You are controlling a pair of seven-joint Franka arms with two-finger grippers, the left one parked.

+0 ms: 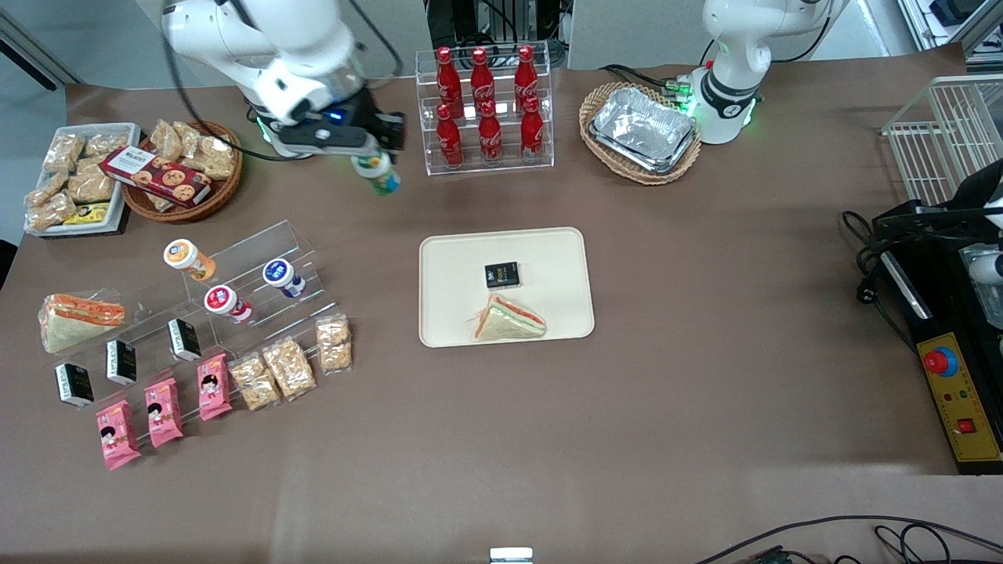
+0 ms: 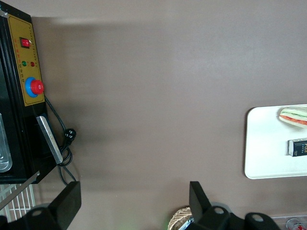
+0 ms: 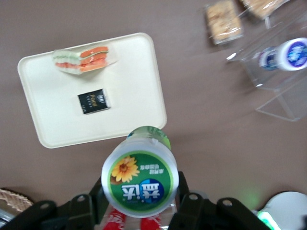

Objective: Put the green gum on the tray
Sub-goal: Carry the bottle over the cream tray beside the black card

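Observation:
My gripper [image 1: 374,166] hangs above the table, farther from the front camera than the tray and toward the working arm's end. It is shut on the green gum [image 1: 380,175], a white-and-green canister. In the right wrist view the gum's green lid [image 3: 140,183] with a yellow flower sits between the black fingers [image 3: 189,201]. The cream-beige tray [image 1: 454,266] lies in the middle of the table and holds a small black packet [image 1: 502,275] and a wrapped sandwich [image 1: 508,321]. The tray also shows in the right wrist view [image 3: 53,96] and the left wrist view [image 2: 264,148].
A clear rack of red cola bottles [image 1: 484,110] stands beside the gripper. A clear stepped stand [image 1: 258,274] holds orange-, red- and blue-lidded canisters. Snack packs [image 1: 286,366] lie in front of it. Wicker baskets with cookies [image 1: 180,168] and foil trays [image 1: 642,129] stand at the back.

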